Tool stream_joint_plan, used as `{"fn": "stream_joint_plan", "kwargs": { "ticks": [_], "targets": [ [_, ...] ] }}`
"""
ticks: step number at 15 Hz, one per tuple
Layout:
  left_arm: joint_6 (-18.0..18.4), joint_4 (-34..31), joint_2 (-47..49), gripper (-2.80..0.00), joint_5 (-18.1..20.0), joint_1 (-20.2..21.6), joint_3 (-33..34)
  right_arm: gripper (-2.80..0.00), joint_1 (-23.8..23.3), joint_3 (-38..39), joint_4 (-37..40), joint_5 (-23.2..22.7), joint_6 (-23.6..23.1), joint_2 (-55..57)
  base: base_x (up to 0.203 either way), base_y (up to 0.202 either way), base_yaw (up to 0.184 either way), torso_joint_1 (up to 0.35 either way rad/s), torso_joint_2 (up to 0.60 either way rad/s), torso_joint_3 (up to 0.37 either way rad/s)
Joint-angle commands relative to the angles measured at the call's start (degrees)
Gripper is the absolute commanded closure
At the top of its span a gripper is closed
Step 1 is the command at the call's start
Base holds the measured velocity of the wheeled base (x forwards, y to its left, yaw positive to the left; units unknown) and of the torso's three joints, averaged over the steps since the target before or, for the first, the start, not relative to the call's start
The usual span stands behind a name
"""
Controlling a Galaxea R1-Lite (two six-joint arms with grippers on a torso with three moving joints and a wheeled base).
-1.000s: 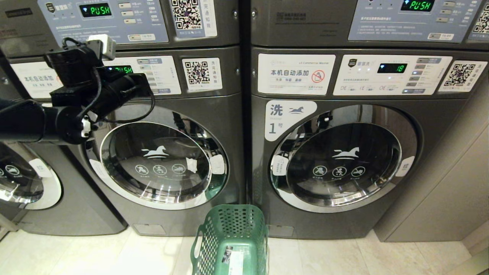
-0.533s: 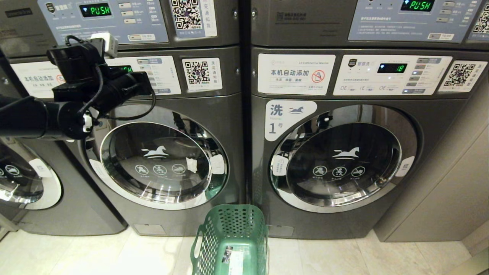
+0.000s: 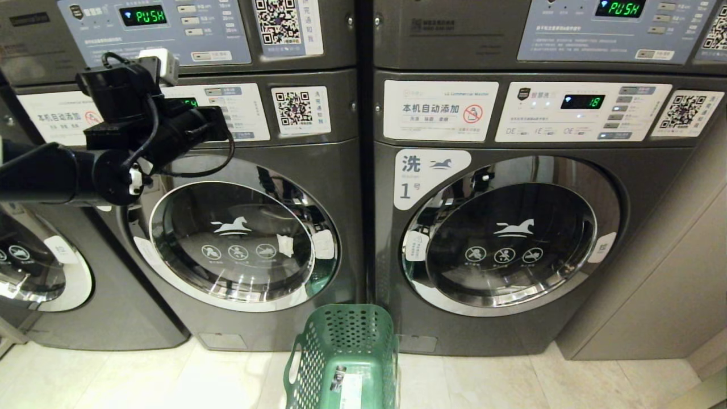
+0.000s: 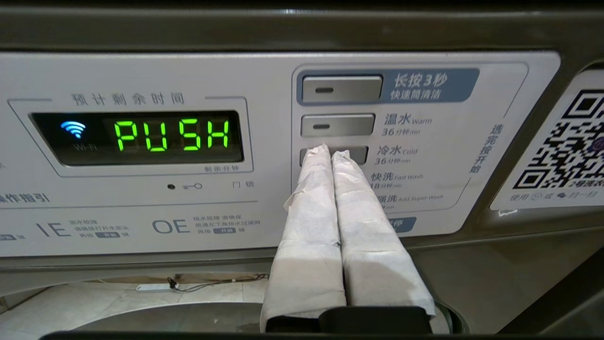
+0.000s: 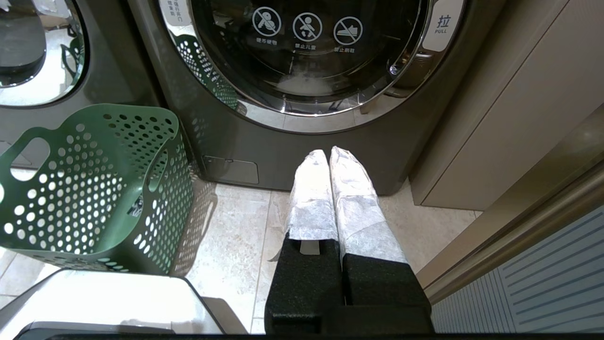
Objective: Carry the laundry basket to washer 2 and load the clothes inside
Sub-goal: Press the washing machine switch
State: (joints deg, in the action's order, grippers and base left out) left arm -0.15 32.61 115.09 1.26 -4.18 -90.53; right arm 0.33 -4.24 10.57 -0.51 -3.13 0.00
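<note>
We hold our left gripper (image 4: 334,152), fingers pressed together and empty, at the cold-water button (image 4: 358,154) on washer 2's control panel (image 4: 141,198). Loading looks finished, since the laundry basket (image 3: 347,363) stands on the floor; next we judge a firm press is needed. Our right gripper (image 5: 331,152) hangs low, closed on nothing.

Left arm (image 3: 113,153) across upper left of washer 2 (image 3: 244,244), door shut. Basket (image 3: 346,352) on floor between washers; floor (image 3: 511,380) right of basket open.

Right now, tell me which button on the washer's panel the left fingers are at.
The left fingers, shut together, are at the third button down, marked Cold. The two grey buttons above it, the top one and Warm, stand clear.
</note>
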Motion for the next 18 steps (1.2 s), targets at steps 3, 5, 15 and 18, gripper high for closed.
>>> {"fn": "stream_joint_plan", "kwargs": {
  "ticks": [3,5,15,18],
  "targets": [
    [-0.02,-1.4,1.19,0.0,-1.26,-0.3,-2.02,0.0,0.02,-0.06,0.07,-0.02,-0.03,0.09,0.0,0.0,0.0,0.0,0.0,0.0],
    [-0.02,-1.5,1.1,0.0,-1.26,-0.39,-1.93,0.0,0.02,0.02,0.07,-0.02,-0.03,0.09,0.0,0.0,0.0,0.0,0.0,0.0],
    [0.2,-0.86,-13.38,0.0,-1.24,-0.48,14.86,0.0,0.02,-0.02,0.07,-0.02,-0.03,0.09,0.0,0.0,0.0,0.0,0.0,0.0],
    [-0.19,-0.74,-11.37,0.0,-0.47,-0.3,16.09,0.0,0.02,-0.06,0.07,-0.02,-0.03,0.09,0.0,0.0,0.0,0.0,0.0,0.0]
  ]
}}
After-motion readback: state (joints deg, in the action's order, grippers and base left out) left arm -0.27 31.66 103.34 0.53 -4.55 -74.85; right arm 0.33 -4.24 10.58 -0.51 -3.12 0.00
